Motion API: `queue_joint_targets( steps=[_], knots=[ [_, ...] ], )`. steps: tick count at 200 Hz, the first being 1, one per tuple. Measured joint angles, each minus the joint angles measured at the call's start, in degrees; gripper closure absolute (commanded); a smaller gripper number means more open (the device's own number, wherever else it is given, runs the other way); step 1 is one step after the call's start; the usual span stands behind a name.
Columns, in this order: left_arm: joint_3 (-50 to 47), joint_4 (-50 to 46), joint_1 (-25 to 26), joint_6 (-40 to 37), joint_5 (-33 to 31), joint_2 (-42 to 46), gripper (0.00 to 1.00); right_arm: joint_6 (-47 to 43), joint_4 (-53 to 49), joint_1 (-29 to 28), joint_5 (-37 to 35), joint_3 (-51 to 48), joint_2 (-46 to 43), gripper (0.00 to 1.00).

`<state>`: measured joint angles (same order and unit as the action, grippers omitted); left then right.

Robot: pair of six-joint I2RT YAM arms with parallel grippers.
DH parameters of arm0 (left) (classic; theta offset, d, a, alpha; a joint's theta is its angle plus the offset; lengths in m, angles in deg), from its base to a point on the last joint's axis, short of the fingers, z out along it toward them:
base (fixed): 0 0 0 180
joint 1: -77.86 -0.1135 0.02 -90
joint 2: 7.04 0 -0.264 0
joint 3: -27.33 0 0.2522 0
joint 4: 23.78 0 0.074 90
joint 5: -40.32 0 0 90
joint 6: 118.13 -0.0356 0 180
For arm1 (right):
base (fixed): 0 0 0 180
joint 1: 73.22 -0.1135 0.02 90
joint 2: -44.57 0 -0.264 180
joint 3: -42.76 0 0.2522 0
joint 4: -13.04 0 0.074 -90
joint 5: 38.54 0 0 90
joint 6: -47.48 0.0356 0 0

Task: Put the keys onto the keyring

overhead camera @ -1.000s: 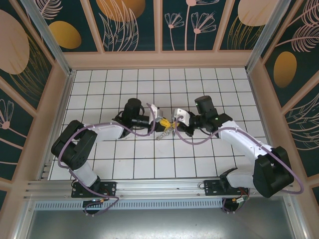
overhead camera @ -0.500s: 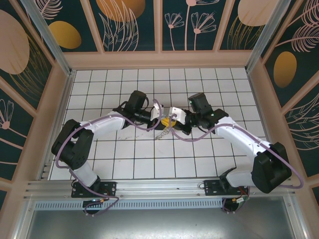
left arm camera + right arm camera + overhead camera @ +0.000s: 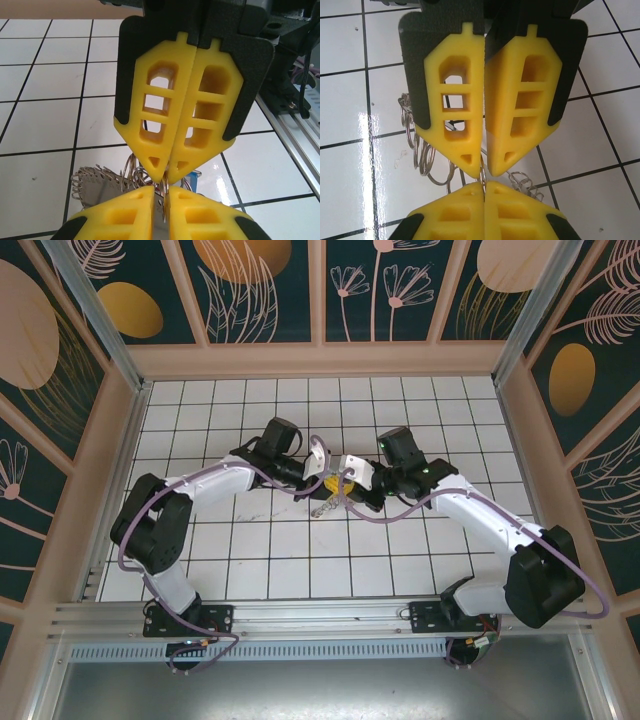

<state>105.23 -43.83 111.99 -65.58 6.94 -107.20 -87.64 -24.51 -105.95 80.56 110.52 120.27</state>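
White tiles cover the desk (image 3: 250, 550). Your left fingers (image 3: 132, 212) are closing around a thin wire ring (image 3: 163, 195) at the bottom of the left wrist view. The right fingers (image 3: 452, 212) are pressed together, meeting them tip to tip at that same wire. The keyring (image 3: 92, 182) and keys (image 3: 322, 506) bunch just beneath, mid-frame from above. You look mid-threading, so the next move calls for prying the ring's gap and sliding a key on. Teal leaf-patterned walls (image 3: 270, 290) surround the desk.

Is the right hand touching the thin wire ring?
Touching. In the right wrist view the wire ring runs straight into the seam between the shut fingertips of the right hand.
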Motion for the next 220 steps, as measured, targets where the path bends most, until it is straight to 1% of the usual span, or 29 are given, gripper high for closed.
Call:
queue_joint_targets(
  steps=[22,30,45,58,89,102,111,122,171,190,197,220],
  knots=[
    [0.15,0.07,-0.11,0.31,0.20,-0.24,0.83,0.72,0.72,0.00,-0.22,-0.31,0.00,1.00],
    [0.15,0.15,-0.11,0.44,0.22,-0.31,0.86,1.05,1.20,0.00,-0.17,-0.66,-0.04,1.00],
    [-0.07,0.81,-0.09,1.11,0.59,-0.52,0.86,1.88,2.47,0.04,-0.17,-1.66,-0.48,1.00],
    [-0.39,1.51,0.00,1.75,1.03,-0.85,0.89,2.25,3.56,0.07,-0.15,-2.67,-1.09,1.00],
    [-0.50,2.10,0.17,2.19,1.64,-1.49,0.91,2.99,5.57,0.42,0.35,-4.44,-2.23,1.00],
    [-0.50,2.27,0.17,2.12,1.68,-1.51,0.93,3.34,6.36,0.83,0.94,-4.94,-2.51,1.00],
    [-0.50,2.36,0.17,2.12,1.66,-1.51,0.93,3.56,6.84,0.94,1.16,-5.20,-2.67,1.00],
    [-0.50,2.51,0.17,2.10,1.66,-1.51,1.00,3.69,7.04,1.07,1.36,-5.31,-2.71,1.00],
    [-0.74,3.10,0.17,1.92,1.40,-1.46,1.00,3.76,8.15,1.31,1.84,-6.01,-2.95,1.00],
    [-2.54,5.79,0.17,2.91,1.51,-1.03,1.00,4.09,9.64,1.36,1.97,-7.76,-3.85,0.86],
    [-3.41,7.28,0.17,3.74,1.64,-0.87,1.00,4.26,10.45,1.33,2.12,-8.66,-4.26,0.82],
    [-6.49,12.07,0.20,7.04,1.68,-0.66,1.00,5.57,12.81,2.10,4.00,-11.32,-5.68,0.79]
  ],
)
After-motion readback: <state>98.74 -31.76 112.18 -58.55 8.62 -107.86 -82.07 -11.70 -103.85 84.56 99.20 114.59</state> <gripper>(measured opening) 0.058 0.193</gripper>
